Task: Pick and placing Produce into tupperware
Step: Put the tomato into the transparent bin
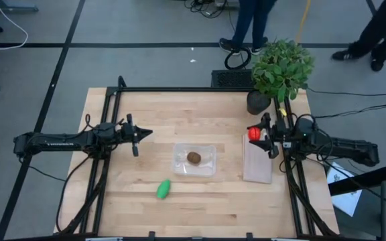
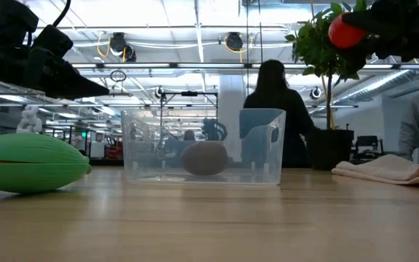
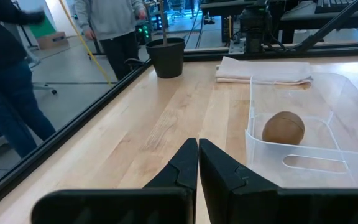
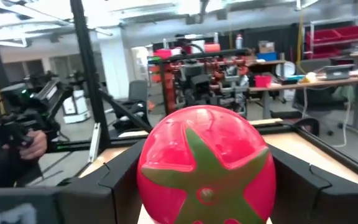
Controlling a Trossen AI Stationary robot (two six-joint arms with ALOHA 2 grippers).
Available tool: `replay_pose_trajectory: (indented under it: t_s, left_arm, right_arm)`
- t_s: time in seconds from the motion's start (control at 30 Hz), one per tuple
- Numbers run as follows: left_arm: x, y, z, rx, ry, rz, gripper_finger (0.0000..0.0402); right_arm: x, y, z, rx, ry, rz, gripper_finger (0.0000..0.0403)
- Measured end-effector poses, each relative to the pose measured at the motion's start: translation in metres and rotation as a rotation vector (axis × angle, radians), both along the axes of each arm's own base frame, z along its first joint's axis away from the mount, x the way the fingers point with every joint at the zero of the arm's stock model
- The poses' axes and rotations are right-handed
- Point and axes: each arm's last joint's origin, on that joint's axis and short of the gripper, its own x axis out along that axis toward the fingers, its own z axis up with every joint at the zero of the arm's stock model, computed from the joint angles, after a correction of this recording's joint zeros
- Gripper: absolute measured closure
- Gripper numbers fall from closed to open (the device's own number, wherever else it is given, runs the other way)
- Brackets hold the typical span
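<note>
The clear tupperware (image 1: 194, 160) stands mid-table with the brown kiwi ball (image 1: 194, 157) resting on its floor; both also show in the low view (image 2: 204, 158) and the left wrist view (image 3: 283, 128). The green oblong piece (image 1: 163, 189) lies on the wood nearer the front edge. My right gripper (image 1: 256, 134) is shut on the red tomato (image 1: 254, 133), high above the table's right part, over the whitish panel (image 1: 258, 159). My left gripper (image 1: 139, 134) is shut and empty, left of the tupperware. My right gripper pinches the red tomato (image 4: 207, 165) between its two fingers, one on each side of the ball (image 4: 138, 177). The fingers lie level, reaching in from the table's right side. The tomato is lifted clear, high above the table (image 2: 346, 32), its green star-shaped top facing the wrist camera.
A potted leafy plant (image 1: 280, 70) stands at the far right corner, just behind my right gripper. A folded whitish cloth-like panel (image 2: 388, 169) lies right of the tupperware. Black frame rails run along the table's edges. People stand beyond the far edge.
</note>
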Motion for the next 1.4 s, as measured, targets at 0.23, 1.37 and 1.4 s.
replay_pose_trajectory:
  t_s: [0.23,1.37,1.4]
  left_arm:
    - [0.000,0.000,0.000,-0.003,0.001,0.000,0.0382]
    - [0.000,0.000,0.000,-0.004,-0.002,0.001,0.0382]
    - [0.000,0.000,0.000,-0.004,-0.002,0.001,0.0382]
  right_arm:
    - [0.007,0.002,-0.008,-0.038,0.044,0.019,0.0160]
    - [0.020,-0.002,-0.026,-0.007,0.047,-0.052,0.0160]
    - [0.022,-0.003,-0.024,-0.009,0.057,-0.051,0.0160]
